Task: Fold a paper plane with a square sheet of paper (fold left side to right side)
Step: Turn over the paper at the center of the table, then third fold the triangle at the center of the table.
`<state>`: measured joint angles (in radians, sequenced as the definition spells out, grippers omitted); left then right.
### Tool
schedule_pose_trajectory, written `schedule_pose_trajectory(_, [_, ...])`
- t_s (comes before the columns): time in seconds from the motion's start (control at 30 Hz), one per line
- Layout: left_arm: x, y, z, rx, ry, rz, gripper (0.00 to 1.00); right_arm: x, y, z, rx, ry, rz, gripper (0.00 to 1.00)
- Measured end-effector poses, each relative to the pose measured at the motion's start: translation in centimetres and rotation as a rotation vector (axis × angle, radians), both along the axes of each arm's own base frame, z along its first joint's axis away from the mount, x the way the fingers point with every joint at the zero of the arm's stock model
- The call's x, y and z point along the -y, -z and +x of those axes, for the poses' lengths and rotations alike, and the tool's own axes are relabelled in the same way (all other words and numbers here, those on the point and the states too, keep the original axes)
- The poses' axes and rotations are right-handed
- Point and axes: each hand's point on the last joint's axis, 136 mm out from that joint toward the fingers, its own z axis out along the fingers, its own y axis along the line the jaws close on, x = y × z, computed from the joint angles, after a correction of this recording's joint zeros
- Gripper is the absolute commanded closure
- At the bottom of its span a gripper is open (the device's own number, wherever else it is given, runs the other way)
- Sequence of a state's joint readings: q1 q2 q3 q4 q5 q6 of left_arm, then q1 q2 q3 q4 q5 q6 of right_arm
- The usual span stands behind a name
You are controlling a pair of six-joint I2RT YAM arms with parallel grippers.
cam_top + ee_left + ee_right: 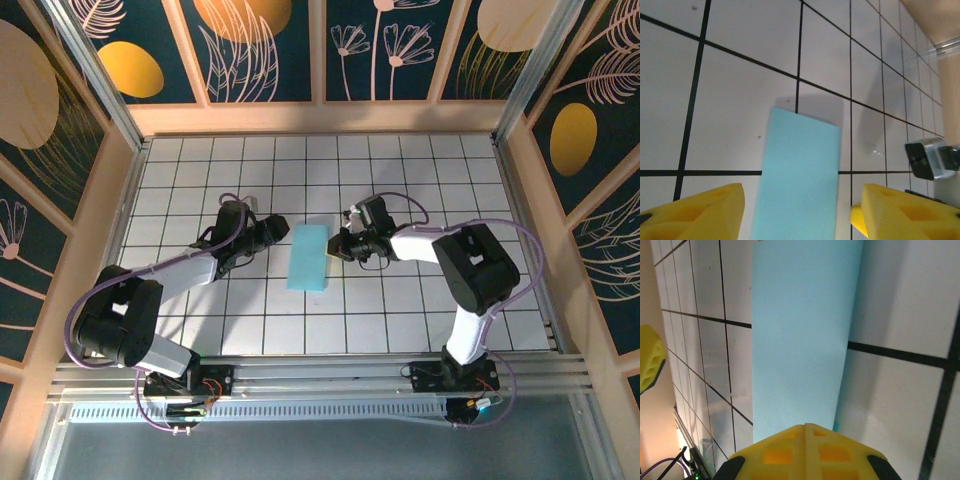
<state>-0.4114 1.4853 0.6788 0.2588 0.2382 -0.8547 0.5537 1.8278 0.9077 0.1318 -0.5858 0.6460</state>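
Folded blue paper sits mid-table as a narrow strip, well clear of every edge. Right claw is fully closed, pinching the paper's right edge. Left claw is partly open just off its left edge, holding nothing

This was a robotics lab test cell, not a home or a shop. A left arm and a right arm were bolted to an aluminium rail at the near edge of a white grid-tiled table. A wooden frame with printed floral panels boxed the table in. Purple cables ran loose along the arms.
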Motion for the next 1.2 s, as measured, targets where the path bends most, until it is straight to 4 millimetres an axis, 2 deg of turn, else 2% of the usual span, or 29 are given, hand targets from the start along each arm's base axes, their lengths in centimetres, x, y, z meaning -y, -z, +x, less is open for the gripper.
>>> schedule_pose_trajectory(0.23, [0.1,-0.5,0.2,0.023,0.004,-0.001,0.40,-1.0,1.1,-0.2,-0.023,-0.028,-0.011,1.00])
schedule_pose_trajectory(0.47, [0.2,0.1,-0.2,0.011,0.036,0.020,0.48,-0.4,2.5,-0.7,-0.043,-0.047,-0.069,1.00])
schedule_pose_trajectory(0.7, [1.0,2.5,-2.0,-0.079,0.111,0.038,0.53,0.0,2.7,-0.5,0.002,-0.101,-0.107,1.00])
schedule_pose_trajectory(0.9, [2.6,4.6,-3.9,-0.172,0.184,0.066,0.55,0.8,2.7,0.1,0.045,-0.134,-0.143,1.00])
schedule_pose_trajectory(1.2, [4.2,7.5,-4.9,-0.277,0.235,0.117,0.58,1.6,2.6,0.8,0.075,-0.151,-0.165,1.00])
